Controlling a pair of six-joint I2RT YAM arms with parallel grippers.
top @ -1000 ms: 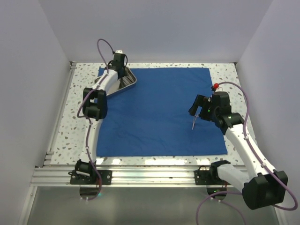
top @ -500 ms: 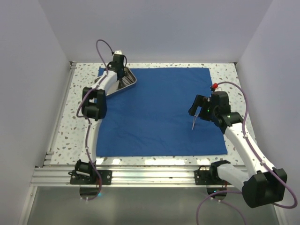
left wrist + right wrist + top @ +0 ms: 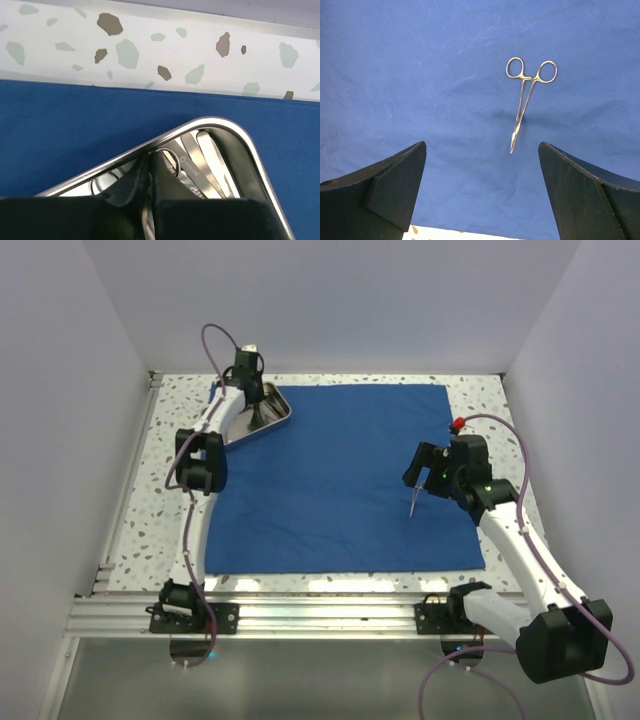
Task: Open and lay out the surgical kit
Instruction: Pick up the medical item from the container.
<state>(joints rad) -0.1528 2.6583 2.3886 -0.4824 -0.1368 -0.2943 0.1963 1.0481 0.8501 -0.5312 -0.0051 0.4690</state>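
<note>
1. Tray (image 3: 283,412): stands at the far-left corner of the cloth (image 3: 340,480). Several instruments (image 3: 197,160) lie inside it, so unloading looks unfinished.
2. Cloth: opened and spread flat over the middle of the worktop (image 3: 150,490). The unwrapping step looks done.
3. Forceps (image 3: 525,100): one ring-handled pair lies alone on the right part of the cloth, well apart from the tray. Its rings are on the far side and its tip on the near side. This is the only piece seen laid out.
4. Left to do, by judgement: carry the tray's remaining instruments onto the cloth one at a time.
5. Left arm: stretched to the far-left corner with its wrist pitched down into the tray. The left tool (image 3: 150,167) is narrow, its fingers almost together among the instruments. Whether a piece is pinched between them cannot be told.
6. Right arm: reaches in from the near right with its wrist tipped down over the forceps. The right tool (image 3: 482,146) is wide, holds nothing and is clear of the forceps.
</note>
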